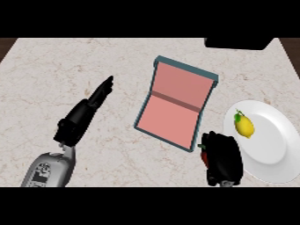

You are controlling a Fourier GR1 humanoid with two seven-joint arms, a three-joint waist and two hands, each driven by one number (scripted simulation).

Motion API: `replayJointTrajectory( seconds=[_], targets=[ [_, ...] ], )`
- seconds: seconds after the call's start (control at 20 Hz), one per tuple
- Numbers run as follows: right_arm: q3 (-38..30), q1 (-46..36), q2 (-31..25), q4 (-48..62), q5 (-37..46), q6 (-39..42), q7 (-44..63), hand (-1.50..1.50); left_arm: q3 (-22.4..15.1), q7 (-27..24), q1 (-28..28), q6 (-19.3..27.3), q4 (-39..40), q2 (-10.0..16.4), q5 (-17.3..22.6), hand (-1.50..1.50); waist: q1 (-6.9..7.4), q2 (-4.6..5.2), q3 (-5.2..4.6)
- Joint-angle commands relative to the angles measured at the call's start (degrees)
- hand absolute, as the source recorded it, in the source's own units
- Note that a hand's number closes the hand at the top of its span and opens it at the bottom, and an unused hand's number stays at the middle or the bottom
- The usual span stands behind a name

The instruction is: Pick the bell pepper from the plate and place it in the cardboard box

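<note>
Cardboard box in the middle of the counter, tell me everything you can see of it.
The cardboard box is a shallow, open-topped rectangle with thin teal walls and a salmon-pink floor, which a darker crosswise line splits into two parts. It lies flat on the marble counter, turned at a slight angle, and nothing shows inside it. It sits left of the white plate, apart from it. The right hand is close by its near right corner; whether they touch cannot be told.

Black left hand (81, 116), grey left forearm (48, 169) with dark markings, black right hand (222, 158)
</note>
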Motion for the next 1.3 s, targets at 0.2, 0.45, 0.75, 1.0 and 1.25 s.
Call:
replayJointTrajectory(
  seconds=[0.2, 0.45, 0.75, 1.0, 1.25],
  targets=[
    [26.29, -8.51, 6.63, -5.97, 6.56, -3.69, 28.33, 1.50, -0.18, -0.08, 0.29, 0.00, 0.14, 0.02, -0.39, 0.00, -0.08, -0.01, 1.50],
    [38.20, -16.88, 6.71, -12.09, 3.51, 1.55, 43.80, 1.50, -0.52, 0.01, 1.05, 0.73, -0.47, -0.94, -0.55, 0.00, -0.48, 0.03, 1.49],
    [38.32, -23.52, 6.58, -18.41, 4.21, -0.85, 45.60, 1.50, 0.78, -0.30, 1.14, 1.11, 0.07, 0.32, -1.12, 0.00, -0.95, -0.32, 1.49],
    [36.65, -25.74, 6.57, -21.77, 4.90, -1.30, 48.28, 1.50, 0.91, -0.92, 0.73, 0.55, 1.59, 0.05, -0.58, 0.00, -1.73, -0.30, 1.43],
    [32.39, -29.17, 6.63, -23.45, 5.30, 2.03, 50.78, 1.50, 1.19, -1.43, 0.22, 0.67, 2.13, 0.03, -0.72, 0.00, -2.16, -0.16, 1.37]
  ],
)
